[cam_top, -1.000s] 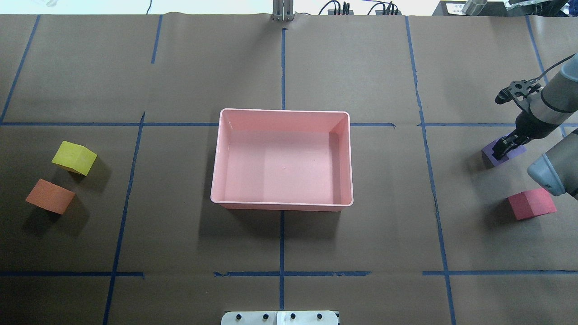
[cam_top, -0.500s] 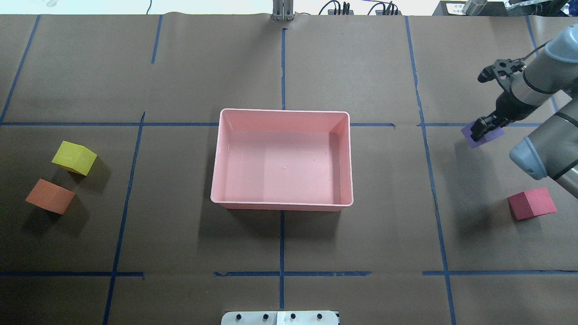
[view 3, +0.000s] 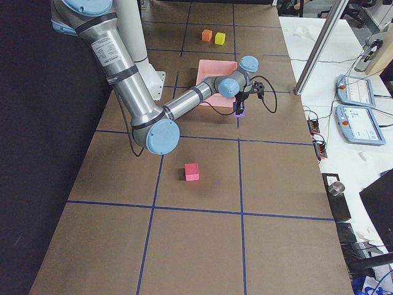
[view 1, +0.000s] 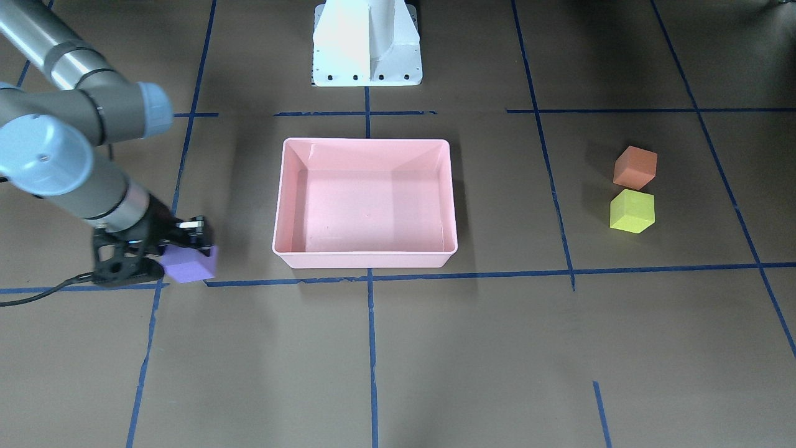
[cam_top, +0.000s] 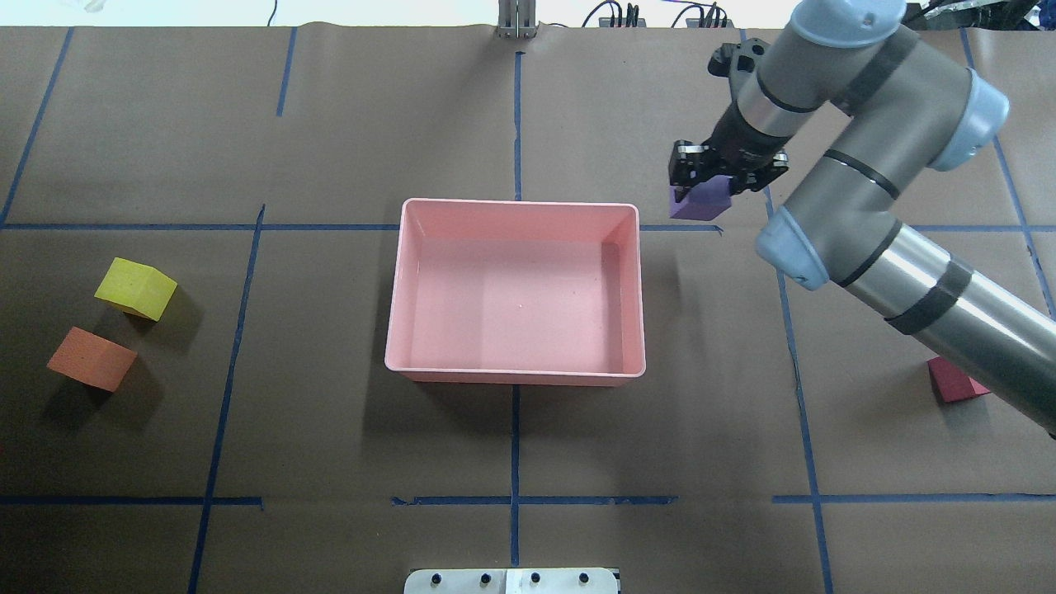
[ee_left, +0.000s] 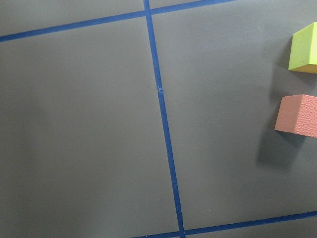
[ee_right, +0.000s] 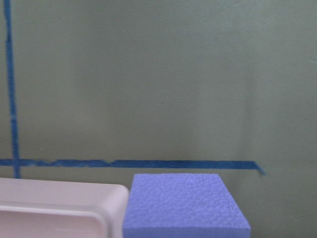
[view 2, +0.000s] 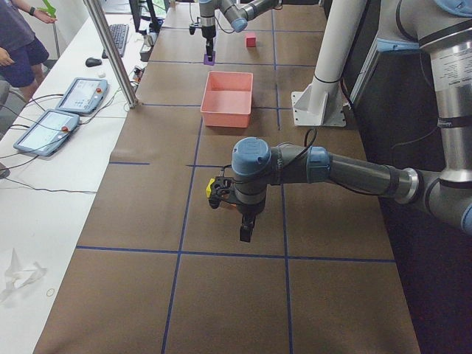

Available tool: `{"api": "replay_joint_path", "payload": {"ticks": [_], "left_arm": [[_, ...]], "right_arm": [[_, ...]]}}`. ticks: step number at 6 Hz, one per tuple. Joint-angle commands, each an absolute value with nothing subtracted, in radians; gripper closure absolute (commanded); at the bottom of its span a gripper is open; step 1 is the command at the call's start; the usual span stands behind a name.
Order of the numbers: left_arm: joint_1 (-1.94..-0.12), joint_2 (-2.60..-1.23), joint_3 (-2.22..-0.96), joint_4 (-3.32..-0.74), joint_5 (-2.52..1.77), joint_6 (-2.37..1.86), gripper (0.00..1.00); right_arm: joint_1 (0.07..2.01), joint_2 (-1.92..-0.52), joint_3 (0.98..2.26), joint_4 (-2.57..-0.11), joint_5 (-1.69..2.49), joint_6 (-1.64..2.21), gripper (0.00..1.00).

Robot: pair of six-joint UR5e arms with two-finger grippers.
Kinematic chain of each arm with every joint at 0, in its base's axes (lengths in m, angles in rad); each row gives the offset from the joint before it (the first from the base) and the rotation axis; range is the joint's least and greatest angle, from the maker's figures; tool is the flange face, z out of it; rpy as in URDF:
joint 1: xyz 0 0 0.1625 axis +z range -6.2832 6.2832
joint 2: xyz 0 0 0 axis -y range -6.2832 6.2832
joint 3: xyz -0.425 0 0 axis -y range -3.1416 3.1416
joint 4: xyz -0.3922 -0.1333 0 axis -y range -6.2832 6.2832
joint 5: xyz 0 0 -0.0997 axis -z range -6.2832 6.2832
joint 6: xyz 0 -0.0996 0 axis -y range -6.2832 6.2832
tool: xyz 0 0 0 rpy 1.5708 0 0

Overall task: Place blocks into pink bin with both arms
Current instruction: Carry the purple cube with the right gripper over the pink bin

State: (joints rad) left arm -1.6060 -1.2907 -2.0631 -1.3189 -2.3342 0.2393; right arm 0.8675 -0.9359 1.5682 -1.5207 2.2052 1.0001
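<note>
My right gripper [cam_top: 701, 190] is shut on the purple block [cam_top: 700, 203] and holds it in the air just off the far right corner of the pink bin [cam_top: 517, 204]. The right wrist view shows the purple block [ee_right: 183, 206] beside the bin's rim [ee_right: 59, 203]. The yellow-green block [cam_top: 136, 287] and the orange block [cam_top: 91, 358] lie together on the left of the table. The red-pink block [cam_top: 953, 385] lies at the right, partly hidden by the right arm. My left gripper [view 2: 245, 228] shows only in the exterior left view, near those two blocks; I cannot tell whether it is open or shut.
Blue tape lines cross the brown table cover. The white pedestal base [view 1: 367, 43] stands at the robot's side of the table. The bin holds no blocks. Tablets and an operator are beyond the far edge [view 2: 66, 110].
My right gripper has lifted the purple block off the table at the right and carried it left and away from the robot, up to the bin's far right corner.
</note>
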Motion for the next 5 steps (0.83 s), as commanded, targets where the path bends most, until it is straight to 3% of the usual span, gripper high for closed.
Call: {"api": "replay_joint_path", "payload": {"ticks": [1, 2, 3, 4, 5], "left_arm": [[-1.585, -1.336, -2.06, -1.409, -2.347, 0.238, 0.0], [-1.536, -1.356, -2.056, -1.477, -2.349, 0.233, 0.0], [-1.493, -1.359, -2.052, -1.479, -2.405, 0.218, 0.0], [-1.47, -1.412, -2.043, -1.479, -2.423, 0.136, 0.0], [-1.394, -1.458, -2.037, -1.482, -2.418, 0.039, 0.0]], "right_arm": [[0.755, -0.725, 1.589, -1.729, 2.123, 1.234, 0.8], [0.674, -0.671, 1.58, -1.733, 2.064, 1.368, 0.77], [0.616, -0.648, 1.577, -1.735, 2.006, 1.417, 0.63], [0.589, -0.65, 1.581, -1.736, 1.958, 1.439, 0.02], [0.591, -0.666, 1.589, -1.738, 1.954, 1.407, 0.0]]}}
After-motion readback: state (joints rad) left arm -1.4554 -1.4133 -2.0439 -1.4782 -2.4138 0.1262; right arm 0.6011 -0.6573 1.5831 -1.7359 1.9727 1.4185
